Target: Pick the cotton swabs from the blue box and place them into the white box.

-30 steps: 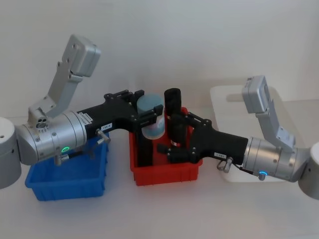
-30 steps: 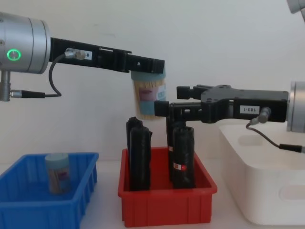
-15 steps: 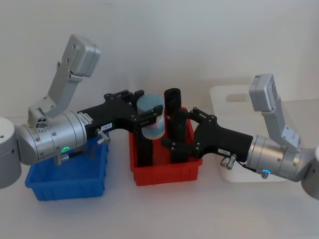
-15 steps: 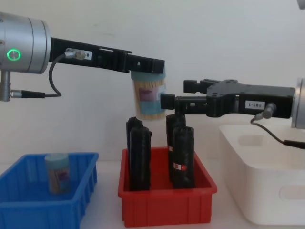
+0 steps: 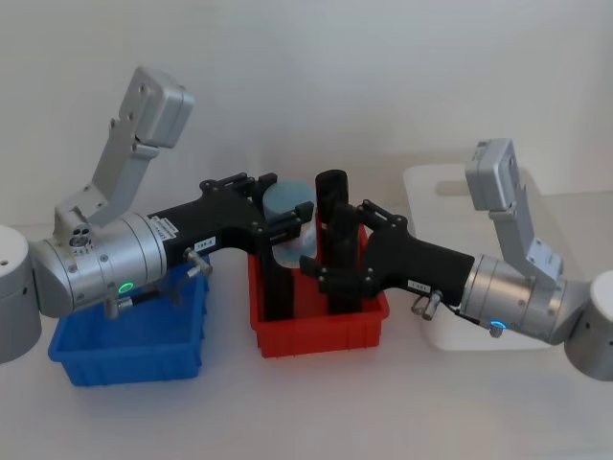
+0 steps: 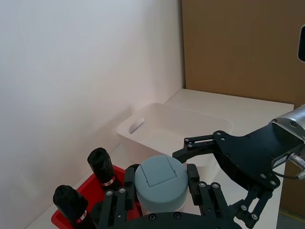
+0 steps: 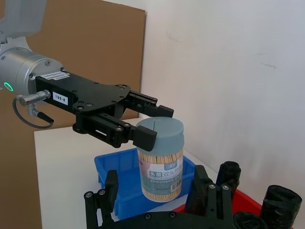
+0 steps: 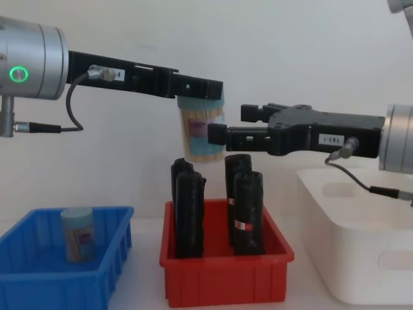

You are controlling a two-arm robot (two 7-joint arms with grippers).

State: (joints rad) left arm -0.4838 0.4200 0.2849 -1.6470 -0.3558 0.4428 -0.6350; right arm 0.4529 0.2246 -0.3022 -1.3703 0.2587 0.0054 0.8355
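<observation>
just above the red bin [image 8: 226, 281], the left tool [image 8: 201, 90] is clenched on a tub of cotton swabs [image 8: 201, 132]. it grips the tub at the pale blue lid, so the clear body hangs upright over the black rolls [image 8: 188, 210] that stand in the bin. the right tool [image 8: 230, 124] reaches in from the red bin's right side at about the tub's height. its fingers [image 7: 200, 183] are spread and released, still just short of the tub's body. a second tub [image 8: 78, 234] stands upright in the blue box [image 8: 39, 284], which sits on the worktop [image 5: 383, 412] just left of the red bin. the white box [image 8: 361, 258] sits just right of the red bin, beneath the right arm.
</observation>
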